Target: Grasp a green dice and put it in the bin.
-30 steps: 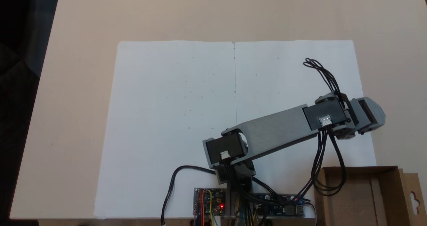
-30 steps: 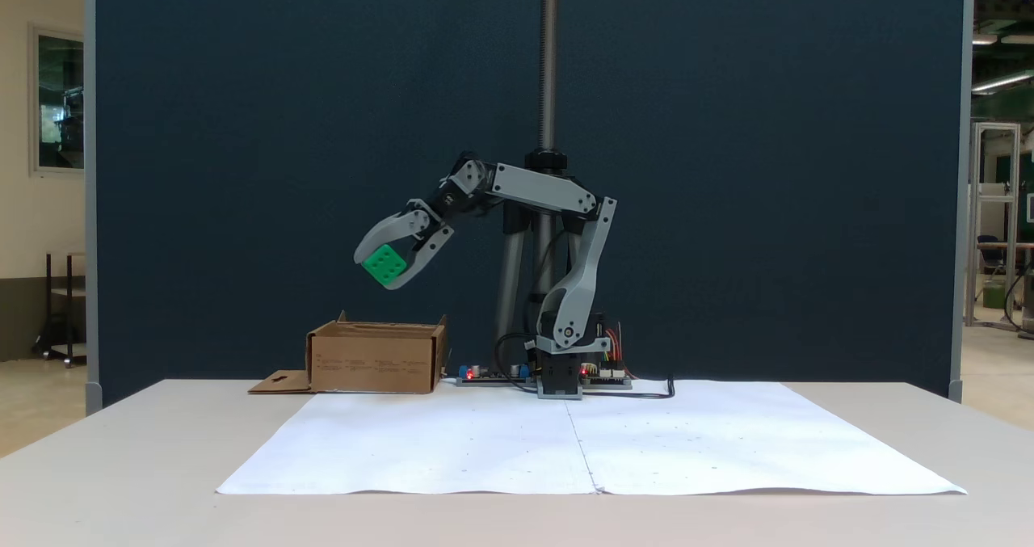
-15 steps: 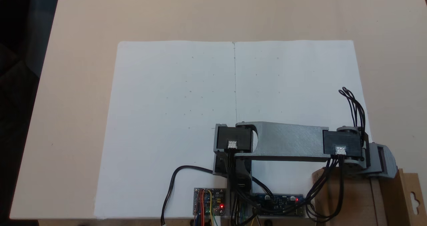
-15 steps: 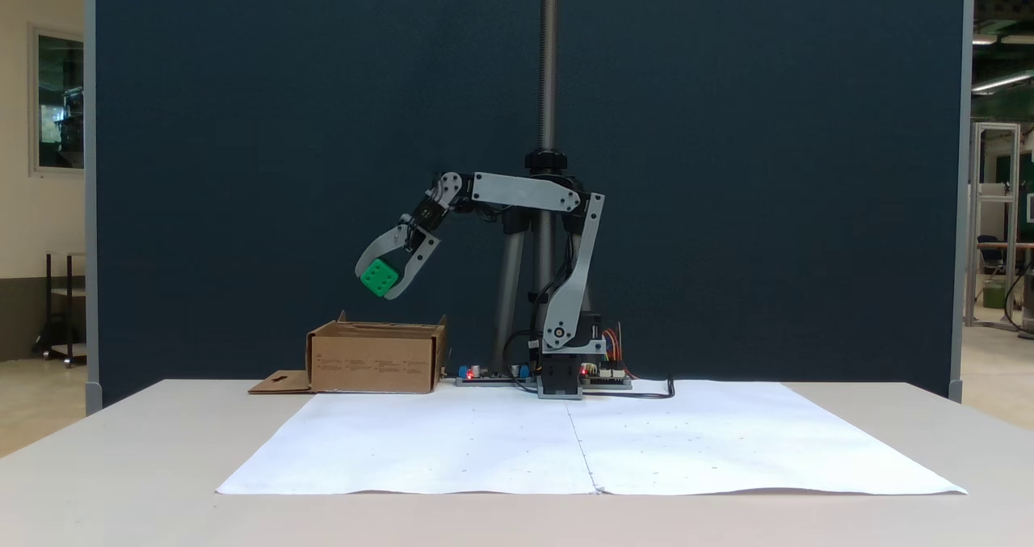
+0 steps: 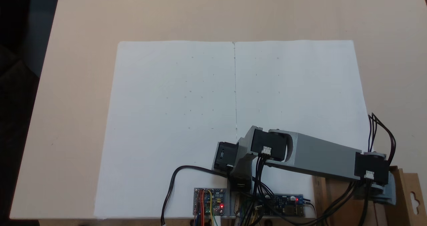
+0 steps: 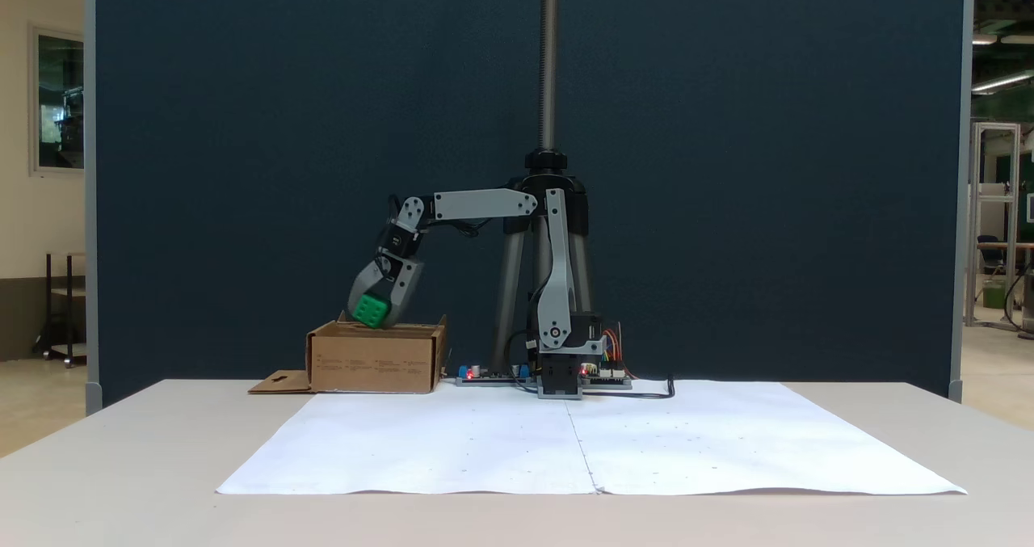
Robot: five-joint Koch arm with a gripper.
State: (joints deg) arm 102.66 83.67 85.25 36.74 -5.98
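The gripper (image 6: 373,314) is clenched around the green dice (image 6: 371,310), holding it just above the rim of the bin (image 6: 374,358), whose top edge sits at six o'clock from the cube. In that fixed view the arm (image 6: 483,204) reaches toward nine o'clock from its base (image 6: 560,376), the wrist bent downward. In the other fixed view the arm (image 5: 318,156) stretches toward four o'clock over the white paper sheet (image 5: 186,112), its end above the bin (image 5: 405,199).
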